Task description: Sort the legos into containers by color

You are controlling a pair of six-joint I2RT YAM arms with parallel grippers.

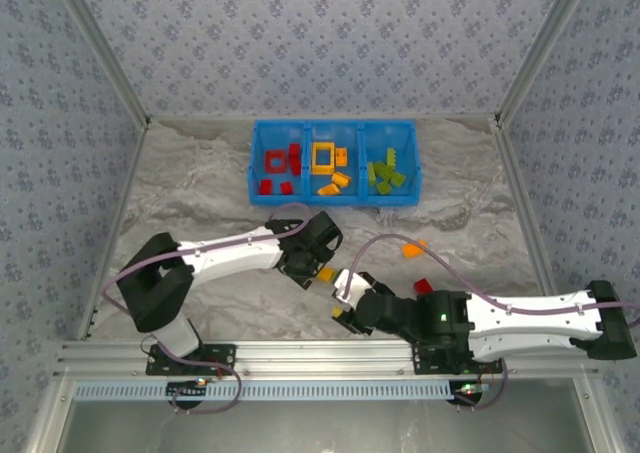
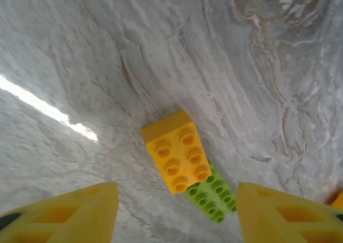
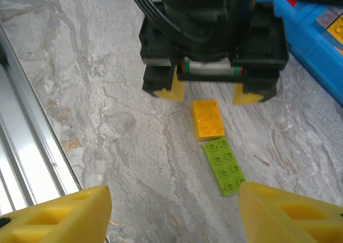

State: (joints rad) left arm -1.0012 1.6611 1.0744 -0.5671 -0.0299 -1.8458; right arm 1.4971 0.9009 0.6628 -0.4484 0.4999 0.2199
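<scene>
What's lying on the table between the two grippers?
Two small plastic bricks, end to end: an orange-yellow brick nearer the left gripper, a lime green brick nearer the right gripper. The right wrist view shows this.

My left fingers (image 2: 69,216) look matt plastic; the orange-yellow brick (image 2: 177,157) and green brick (image 2: 214,194) are glossy plastic, the table (image 2: 161,50) smooth.
</scene>
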